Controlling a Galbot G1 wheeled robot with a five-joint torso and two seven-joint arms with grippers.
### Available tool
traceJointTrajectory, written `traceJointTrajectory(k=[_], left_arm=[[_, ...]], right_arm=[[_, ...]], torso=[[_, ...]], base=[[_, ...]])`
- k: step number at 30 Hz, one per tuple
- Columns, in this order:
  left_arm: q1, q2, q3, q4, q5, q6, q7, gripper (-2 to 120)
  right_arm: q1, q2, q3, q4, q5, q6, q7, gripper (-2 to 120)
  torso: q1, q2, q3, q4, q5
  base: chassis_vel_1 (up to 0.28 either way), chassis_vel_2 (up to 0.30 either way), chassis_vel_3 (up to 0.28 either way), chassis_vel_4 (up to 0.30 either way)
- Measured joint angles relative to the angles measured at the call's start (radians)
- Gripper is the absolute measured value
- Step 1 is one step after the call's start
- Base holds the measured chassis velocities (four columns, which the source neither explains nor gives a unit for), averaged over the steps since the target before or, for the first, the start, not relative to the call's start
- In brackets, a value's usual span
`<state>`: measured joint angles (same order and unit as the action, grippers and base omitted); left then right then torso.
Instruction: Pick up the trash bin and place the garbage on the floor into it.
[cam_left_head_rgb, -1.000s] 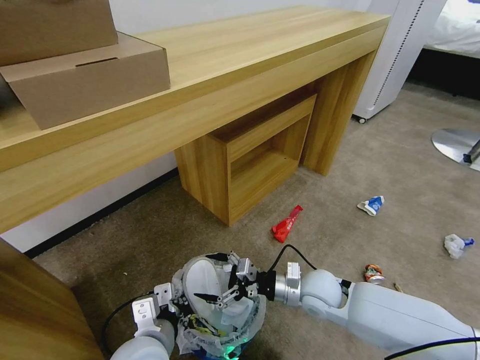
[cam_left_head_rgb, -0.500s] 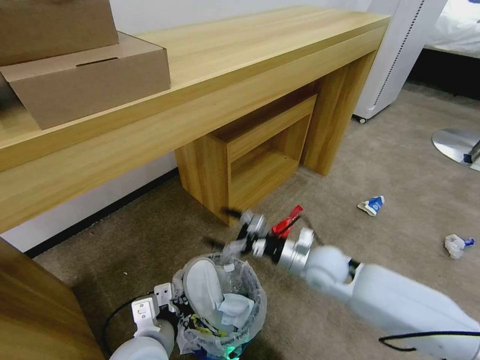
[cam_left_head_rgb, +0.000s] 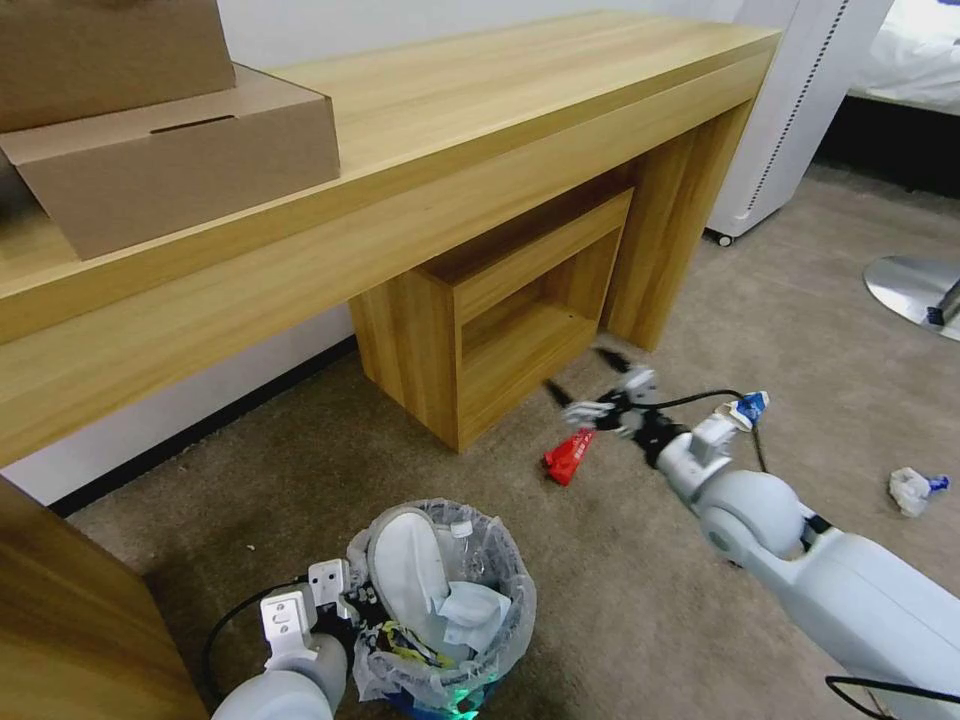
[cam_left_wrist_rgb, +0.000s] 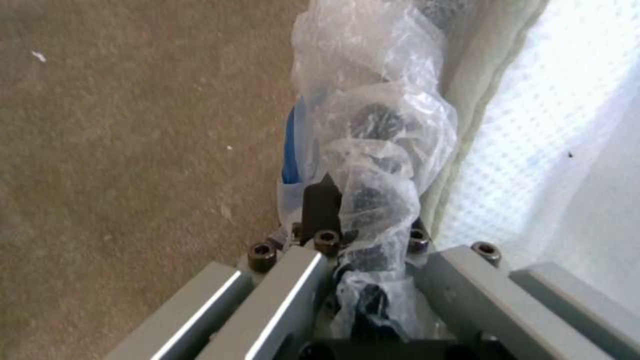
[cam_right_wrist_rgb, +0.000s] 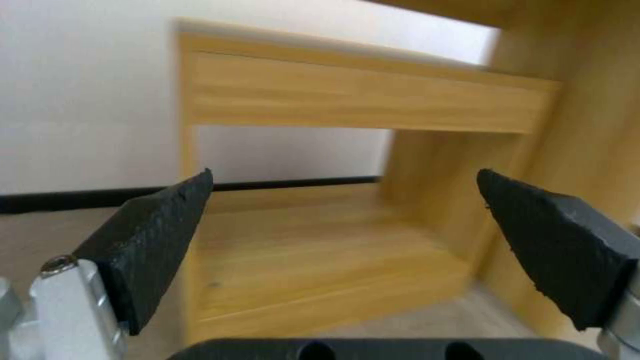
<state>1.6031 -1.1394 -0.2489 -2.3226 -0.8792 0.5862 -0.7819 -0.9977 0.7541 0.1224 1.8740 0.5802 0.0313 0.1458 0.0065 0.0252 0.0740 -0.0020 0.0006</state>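
The trash bin (cam_left_head_rgb: 440, 600) sits on the beige short-pile floor (cam_left_head_rgb: 620, 560), well in front of the wooden desk (cam_left_head_rgb: 420, 150): a small round tub lined with a crinkled clear bag, blue low down, with a white slipper (cam_left_head_rgb: 408, 575) and crumpled white paper (cam_left_head_rgb: 470, 610) inside. The left end effector (cam_left_head_rgb: 345, 605) is clamped on the bin's rim on the side away from the desk's open cubby (cam_left_head_rgb: 500, 320). The left wrist view shows what the head view cannot, dark fingers (cam_left_wrist_rgb: 321, 207) pinching bunched plastic film over the blue wall. The right end effector (cam_left_head_rgb: 590, 385) hangs between the cubby and a glossy red wrapper (cam_left_head_rgb: 568, 455) lying flat on the carpet, its black wedge-shaped pads (cam_right_wrist_rgb: 150, 240) spread wide with nothing between them. Farther from the desk lie a blue-white carton (cam_left_head_rgb: 745, 410) and a wad of white paper (cam_left_head_rgb: 912, 490). Two plain cardboard boxes (cam_left_head_rgb: 180, 150) rest on the desk.
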Motion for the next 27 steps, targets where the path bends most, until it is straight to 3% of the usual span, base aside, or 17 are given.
traceJointTrajectory(k=[3,14,27], left_arm=[[0.001,0.010,-0.003,-0.004,0.008,-0.002,0.007,0],[-0.006,0.015,0.026,0.002,0.042,-0.009,0.021,0],[0.006,0.010,0.038,-0.001,0.081,-0.019,0.034,0]], right_arm=[[-0.104,0.036,0.118,0.014,-0.058,-0.052,0.056,100],[-0.373,0.111,0.443,0.018,-0.278,-0.064,0.114,100],[-0.451,0.240,0.613,-0.006,-0.432,-0.090,0.171,100]], torso=[[0.000,0.000,0.000,0.0000,-0.0002],[0.000,0.000,0.000,-0.0003,-0.0005],[0.000,0.000,0.000,-0.0001,-0.0006]], base=[[0.000,0.000,0.000,0.000],[0.000,0.000,0.000,0.000],[0.000,0.000,0.000,0.000]])
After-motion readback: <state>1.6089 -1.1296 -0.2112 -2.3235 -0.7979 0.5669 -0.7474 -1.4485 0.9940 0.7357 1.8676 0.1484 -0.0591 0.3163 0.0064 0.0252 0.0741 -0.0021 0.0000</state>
